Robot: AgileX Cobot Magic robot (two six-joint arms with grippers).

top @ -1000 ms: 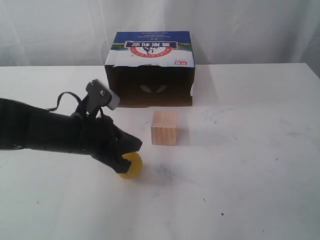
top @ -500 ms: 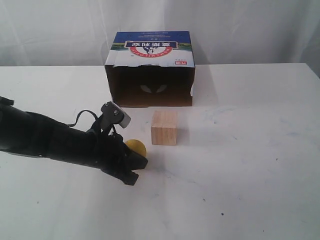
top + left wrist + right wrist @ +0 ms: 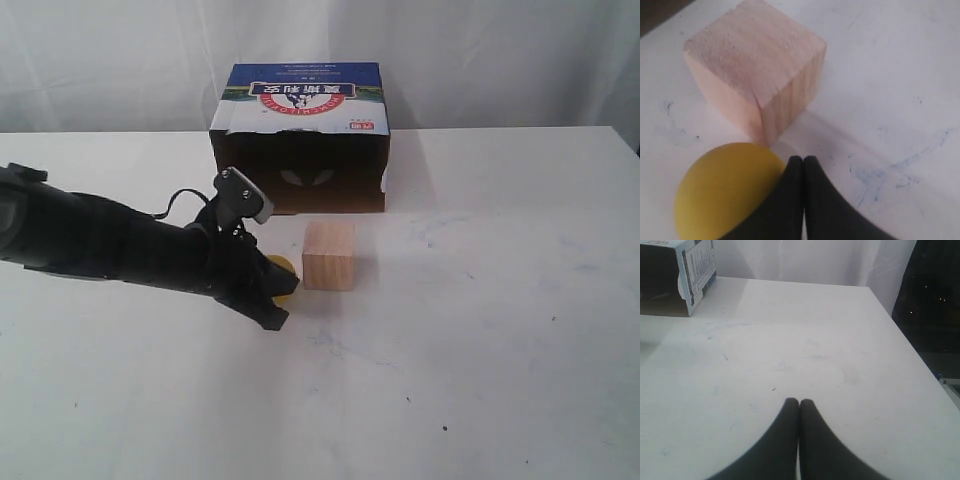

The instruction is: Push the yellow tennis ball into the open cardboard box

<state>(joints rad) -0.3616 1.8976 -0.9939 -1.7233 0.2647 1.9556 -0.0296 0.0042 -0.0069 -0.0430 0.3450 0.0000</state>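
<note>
The left end effector [image 3: 803, 161] is clenched on nothing, its two dark fingers pressed flat together. The side of one finger lies against the yellow tennis ball [image 3: 725, 192]. In the exterior view that end effector [image 3: 272, 312] reaches low over the desk [image 3: 480, 350] and covers most of the ball [image 3: 285, 279], so only a yellow sliver shows. The ball sits just left of the wooden cube [image 3: 329, 256], close to one lower corner of it [image 3: 755, 70]. Whether the two touch cannot be told.

The right end effector [image 3: 799, 403] is likewise clenched and empty, over bare desk and well away from the ball. It does not show in the exterior view.

Behind the cube stands the open cardboard box [image 3: 300, 150], its dark mouth facing the ball across a strip of bare desk. Its blue-and-white top carries a red round logo with white characters, upside down from here and not legible. A small red mark sits at the near right corner of the top. The right wrist view shows fine print on the box [image 3: 695, 265], too small to read, and the box is cut off by the frame there. Open desk spreads to the right as far as its edge.
</note>
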